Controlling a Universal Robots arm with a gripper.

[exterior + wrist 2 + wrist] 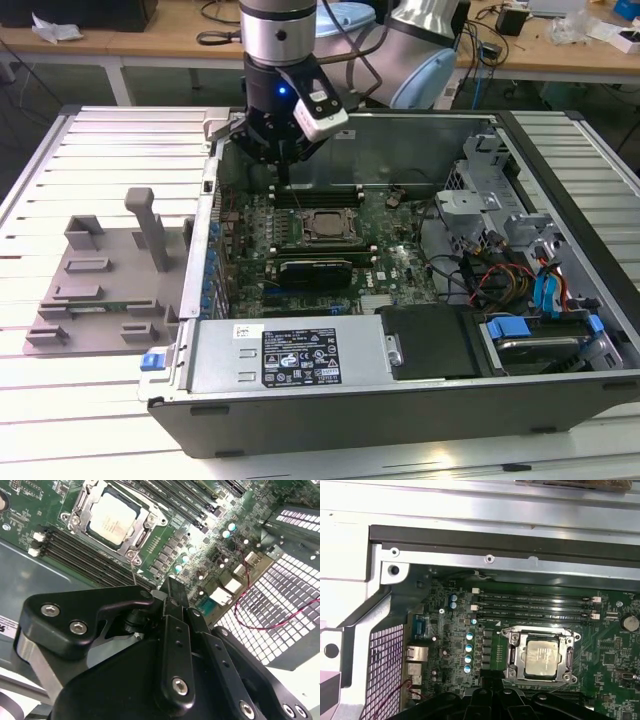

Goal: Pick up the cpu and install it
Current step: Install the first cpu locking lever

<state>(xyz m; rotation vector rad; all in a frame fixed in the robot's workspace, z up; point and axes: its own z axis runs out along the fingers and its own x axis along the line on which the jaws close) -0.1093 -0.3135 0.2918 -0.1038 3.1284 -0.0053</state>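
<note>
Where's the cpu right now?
The cpu sits in the motherboard socket frame inside the open computer case, beside the memory slots, seen in both wrist views.

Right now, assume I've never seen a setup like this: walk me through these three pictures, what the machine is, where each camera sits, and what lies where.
The machine is a single robot arm ending in a black hand. The exterior view comes from a camera off the arm: it shows an open computer case lying on a slatted table, with a grey plastic tray toward that view's left. The hand hangs over the green motherboard inside the case. The two wrist views come from cameras riding on the arm, looking down past the hand at the board. In both wrist views the cpu, a silvery square chip, sits in its socket frame beside the memory slots. No chip is visible in the hand.
</note>
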